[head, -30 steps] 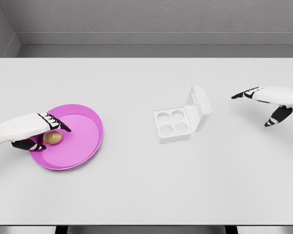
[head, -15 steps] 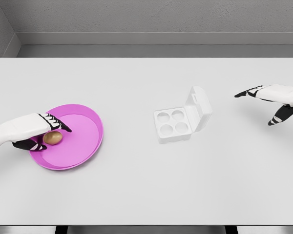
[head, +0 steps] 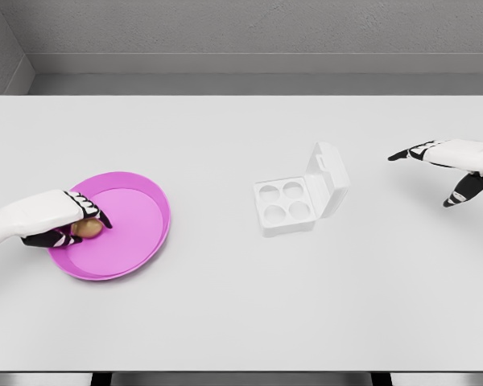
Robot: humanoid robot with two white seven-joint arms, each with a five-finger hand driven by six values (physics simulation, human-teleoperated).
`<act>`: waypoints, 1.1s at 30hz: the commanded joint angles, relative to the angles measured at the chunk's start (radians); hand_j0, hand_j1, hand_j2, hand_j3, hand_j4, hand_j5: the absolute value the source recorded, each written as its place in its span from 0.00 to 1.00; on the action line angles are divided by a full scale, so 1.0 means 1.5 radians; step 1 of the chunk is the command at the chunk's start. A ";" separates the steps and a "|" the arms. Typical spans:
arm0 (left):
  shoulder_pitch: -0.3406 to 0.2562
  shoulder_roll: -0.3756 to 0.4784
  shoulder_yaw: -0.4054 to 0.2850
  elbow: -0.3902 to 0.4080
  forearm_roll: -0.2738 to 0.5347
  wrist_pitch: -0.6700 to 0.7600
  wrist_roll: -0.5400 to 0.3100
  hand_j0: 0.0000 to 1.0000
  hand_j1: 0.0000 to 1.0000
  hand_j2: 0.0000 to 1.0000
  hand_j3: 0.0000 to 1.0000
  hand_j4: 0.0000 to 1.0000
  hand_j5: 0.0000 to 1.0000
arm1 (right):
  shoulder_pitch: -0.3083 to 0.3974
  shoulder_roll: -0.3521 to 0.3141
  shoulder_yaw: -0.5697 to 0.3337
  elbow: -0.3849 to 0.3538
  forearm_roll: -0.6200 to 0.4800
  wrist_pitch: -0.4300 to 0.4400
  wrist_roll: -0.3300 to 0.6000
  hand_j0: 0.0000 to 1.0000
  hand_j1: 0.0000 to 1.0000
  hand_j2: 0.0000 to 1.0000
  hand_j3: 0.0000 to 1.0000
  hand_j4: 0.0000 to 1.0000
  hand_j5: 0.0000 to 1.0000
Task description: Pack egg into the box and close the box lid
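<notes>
The left hand (head: pixel 64 225) reaches in over the tabletop's left edge, its fingers (head: pixel 95 212) curled down over the egg (head: pixel 87 229) with the thumb below, so it appears to be pinching the egg, though contact on the far side is hidden. The egg sits in the left part of the pink plate (head: pixel 137 221), near the table's left edge, mostly covered by the hand.

An egg is light, smooth and brittle: it should be cradled around its widest middle with gentle, even pressure, since a hard squeeze could crack it and a loose one could let it slip.

The box (head: pixel 286 205) stands right of the table's centre, well apart from the plate, four cups empty, its lid (head: pixel 328 178) tilted up. The right hand (head: pixel 451 165) hovers near the right edge, spread and holding nothing.
</notes>
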 commanded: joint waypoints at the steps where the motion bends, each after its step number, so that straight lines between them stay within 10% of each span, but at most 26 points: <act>1: 0.000 0.001 0.000 0.000 0.004 0.001 0.000 0.62 0.62 0.62 0.62 0.62 0.62 | 0.000 -0.002 0.000 0.000 -0.003 0.001 0.000 1.00 1.00 1.00 1.00 1.00 1.00; 33: 0.014 0.001 0.000 -0.005 0.008 0.001 0.004 0.31 0.31 0.31 0.31 0.31 0.31 | -0.001 -0.008 0.000 -0.001 -0.003 0.001 0.000 1.00 1.00 1.00 1.00 1.00 1.00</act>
